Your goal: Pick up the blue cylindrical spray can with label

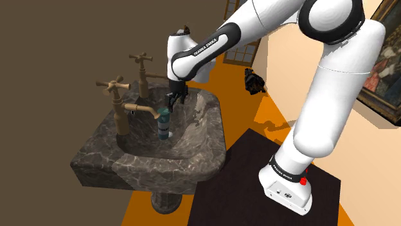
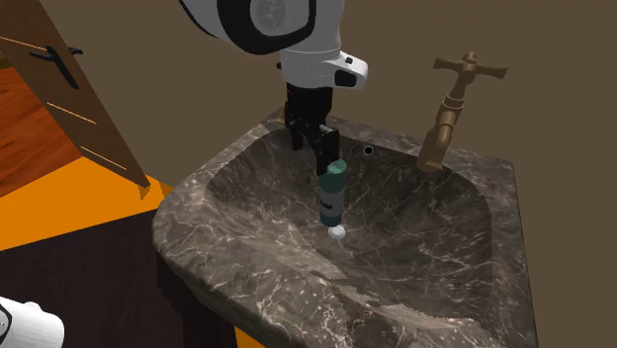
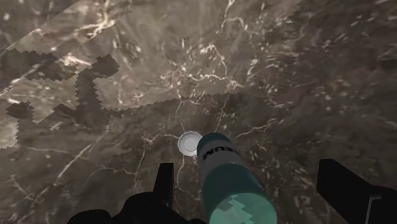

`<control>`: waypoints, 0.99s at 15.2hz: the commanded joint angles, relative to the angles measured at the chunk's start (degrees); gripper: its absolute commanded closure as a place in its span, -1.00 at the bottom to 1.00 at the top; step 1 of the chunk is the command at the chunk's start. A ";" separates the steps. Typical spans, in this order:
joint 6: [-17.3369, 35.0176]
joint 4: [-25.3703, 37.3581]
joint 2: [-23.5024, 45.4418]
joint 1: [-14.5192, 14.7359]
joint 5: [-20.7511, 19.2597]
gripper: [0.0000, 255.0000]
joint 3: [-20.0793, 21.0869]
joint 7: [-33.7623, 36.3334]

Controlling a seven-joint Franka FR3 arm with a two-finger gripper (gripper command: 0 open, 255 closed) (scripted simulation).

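Can: your blue-green spray can [image 2: 332, 195] is standing upright in the sink [image 2: 247, 287], just beside the white drain [image 2: 337, 231].
Gripper: your gripper [image 3: 248, 168] is hanging above the drain, straddling the can's top. Its fingers [image 3: 347, 184] are spreading wide on either side of the can, neither is touching it, and it is gripping nothing.
Progress: you are looking at an approach that seems finished. By my judgement, closing on the can and lifting it away from the drain are waiting.
Count: you are seeing one can, one sink, one drain, two brass taps [image 1: 119, 99] behind the drain, and one arm [image 1: 321, 96].
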 commanded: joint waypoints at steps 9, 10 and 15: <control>5.15 11.30 14.73 2.37 -4.51 -1.00 -1.02 3.43; 5.73 11.25 15.28 2.43 -4.64 -1.00 -1.10 3.54; 7.79 11.18 17.28 2.64 -5.11 -1.00 -1.40 3.90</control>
